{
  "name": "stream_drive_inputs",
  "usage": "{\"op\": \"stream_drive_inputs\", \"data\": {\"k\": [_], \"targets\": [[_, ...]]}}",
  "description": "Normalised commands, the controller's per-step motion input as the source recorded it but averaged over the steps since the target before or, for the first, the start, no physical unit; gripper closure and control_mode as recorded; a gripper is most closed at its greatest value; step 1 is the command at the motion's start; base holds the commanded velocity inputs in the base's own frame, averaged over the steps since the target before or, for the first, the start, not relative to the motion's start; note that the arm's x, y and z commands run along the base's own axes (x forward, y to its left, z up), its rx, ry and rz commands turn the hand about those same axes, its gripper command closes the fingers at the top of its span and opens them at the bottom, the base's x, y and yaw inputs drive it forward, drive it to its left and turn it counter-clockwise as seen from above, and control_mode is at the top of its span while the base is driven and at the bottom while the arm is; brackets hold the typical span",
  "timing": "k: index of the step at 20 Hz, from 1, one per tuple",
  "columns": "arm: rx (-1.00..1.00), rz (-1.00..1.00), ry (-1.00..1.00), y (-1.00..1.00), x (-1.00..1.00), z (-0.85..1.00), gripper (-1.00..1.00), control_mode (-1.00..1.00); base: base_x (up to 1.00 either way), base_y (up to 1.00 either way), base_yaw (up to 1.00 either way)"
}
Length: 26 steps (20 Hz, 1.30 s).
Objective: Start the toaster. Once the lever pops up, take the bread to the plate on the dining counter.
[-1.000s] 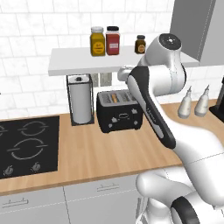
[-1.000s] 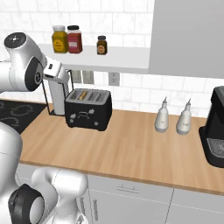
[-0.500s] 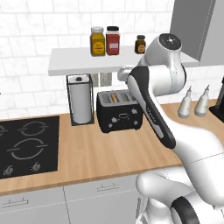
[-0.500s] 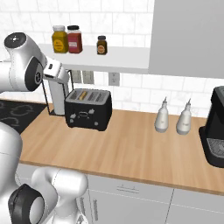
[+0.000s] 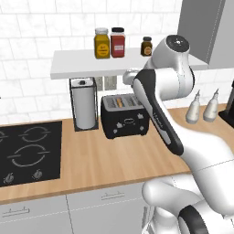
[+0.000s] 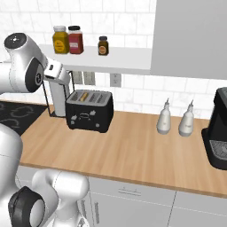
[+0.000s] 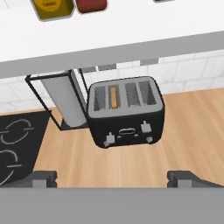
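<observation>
Bread (image 7: 114,96) sits on edge in the second slot from the left of the toaster (image 7: 126,111), a thin golden strip sunk low so the heat can reach both faces. That black toaster stands at the back of the wooden worktop (image 5: 109,155), under the white wall shelf (image 5: 91,64) that carries the spice jars (image 5: 109,43), with the paper towel holder (image 5: 84,104) just beside it on the cooktop (image 5: 27,151) side. Its front panel with the small white levers and knobs faces out toward the robot, which is why the hand looks down on it from above and in front. The gripper (image 7: 112,177) hangs well apart from the toaster with its fingers spread wide and nothing between them; only the two dark tips (image 7: 41,177) show at the bottom of the hand view, so the exact height over the worktop is hard to judge. Toasting looks already started, and the first job, as I read it, is to wait for the pressed left front lever to pop up. Two white bottles (image 6: 175,119) and the coffee machine (image 6: 219,128) stand farther along, out of the way.
</observation>
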Motion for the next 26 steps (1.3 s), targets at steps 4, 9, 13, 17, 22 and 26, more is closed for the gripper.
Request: {"op": "stream_drive_inputs", "data": {"k": [4,9,13,17,22,26], "targets": [[0.00,0.00,0.00,0.00,0.00,0.00,-1.00,-1.00,0.00,0.00,0.00],[0.00,0.00,0.00,0.00,0.00,0.00,-1.00,-1.00,0.00,0.00,0.00],[0.00,0.00,0.00,0.00,0.00,0.00,-1.00,-1.00,0.00,0.00,0.00],[0.00,0.00,0.00,0.00,0.00,0.00,-1.00,-1.00,0.00,0.00,0.00],[0.00,0.00,0.00,0.00,0.00,0.00,-1.00,-1.00,0.00,0.00,0.00],[0.00,0.00,0.00,0.00,0.00,0.00,-1.00,-1.00,0.00,0.00,0.00]]}}
